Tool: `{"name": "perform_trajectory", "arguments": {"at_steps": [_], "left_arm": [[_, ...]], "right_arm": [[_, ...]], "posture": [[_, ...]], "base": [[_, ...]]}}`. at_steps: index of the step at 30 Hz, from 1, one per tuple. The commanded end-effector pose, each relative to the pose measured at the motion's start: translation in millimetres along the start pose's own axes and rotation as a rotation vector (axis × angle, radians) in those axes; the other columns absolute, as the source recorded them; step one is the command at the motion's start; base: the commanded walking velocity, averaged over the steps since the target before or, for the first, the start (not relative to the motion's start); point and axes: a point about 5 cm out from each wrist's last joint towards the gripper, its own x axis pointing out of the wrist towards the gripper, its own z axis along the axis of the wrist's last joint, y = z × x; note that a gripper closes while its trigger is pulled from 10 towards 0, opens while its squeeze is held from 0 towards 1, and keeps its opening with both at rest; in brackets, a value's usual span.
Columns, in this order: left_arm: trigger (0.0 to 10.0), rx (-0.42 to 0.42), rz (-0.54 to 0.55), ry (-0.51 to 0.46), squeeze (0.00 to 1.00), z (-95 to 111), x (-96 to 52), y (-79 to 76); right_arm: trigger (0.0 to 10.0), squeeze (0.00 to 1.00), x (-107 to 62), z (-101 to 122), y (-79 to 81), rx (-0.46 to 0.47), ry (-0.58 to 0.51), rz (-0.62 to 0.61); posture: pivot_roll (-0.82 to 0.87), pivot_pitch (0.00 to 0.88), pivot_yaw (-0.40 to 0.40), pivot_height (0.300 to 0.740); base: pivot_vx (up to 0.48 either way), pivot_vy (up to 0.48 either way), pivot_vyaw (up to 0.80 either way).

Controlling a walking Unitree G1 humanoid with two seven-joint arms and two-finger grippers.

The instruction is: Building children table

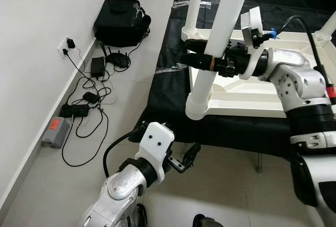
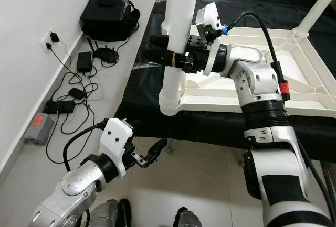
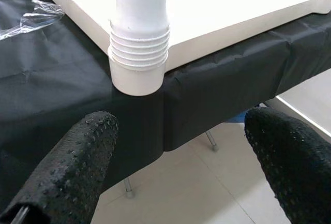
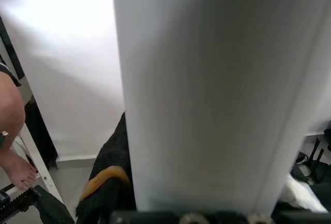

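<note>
The white tabletop (image 1: 247, 98) lies upside down on a black-covered surface (image 1: 168, 75), and the near leg (image 1: 215, 54) stands in its corner socket (image 1: 195, 106) at about seven o'clock of the tabletop; another leg (image 1: 195, 1) rises at the eleven o'clock corner. The right gripper (image 1: 197, 54) is clamped around the near leg partway up, its fingers wrapping the tube, and the right wrist view looks straight onto the white shaft. The left gripper (image 1: 190, 156) hovers below the table edge at six o'clock of the socket, jaws apart and empty, the threaded collar (image 3: 138, 53) just ahead of its fingertips (image 3: 83, 151). To seat this leg well, the right arm should probably keep the tube square to the socket and turn or press along its axis, not sideways, since a tilted push could cross the threads or slide the tabletop. The left gripper looks placed to steady the corner if it shifts.
</note>
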Motion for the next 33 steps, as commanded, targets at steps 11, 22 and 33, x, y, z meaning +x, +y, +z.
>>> {"name": "perform_trajectory", "arguments": {"at_steps": [11,22,33], "left_arm": [[10.0,0.000,-0.011,-0.002,0.00,3.0,-2.0,-3.3],[10.0,0.008,-0.009,-0.005,0.00,4.2,-0.6,-2.2],[10.0,-0.003,-0.005,-0.014,0.00,6.2,1.0,-1.7]], "right_arm": [[10.0,0.00,-4.9,1.6,-13.5,-0.057,0.028,-0.088],[10.0,0.00,-7.9,-9.5,-8.9,-0.034,0.033,-0.082],[10.0,0.00,-3.7,-6.9,-3.7,-0.038,-0.003,-0.051]], "posture": [[0.17,0.187,-0.060,0.740],[0.17,0.187,-0.056,0.740],[0.17,0.185,-0.060,0.740]], "base": [[0.000,0.000,0.00],[0.000,0.000,0.00],[0.000,0.000,0.00]]}}
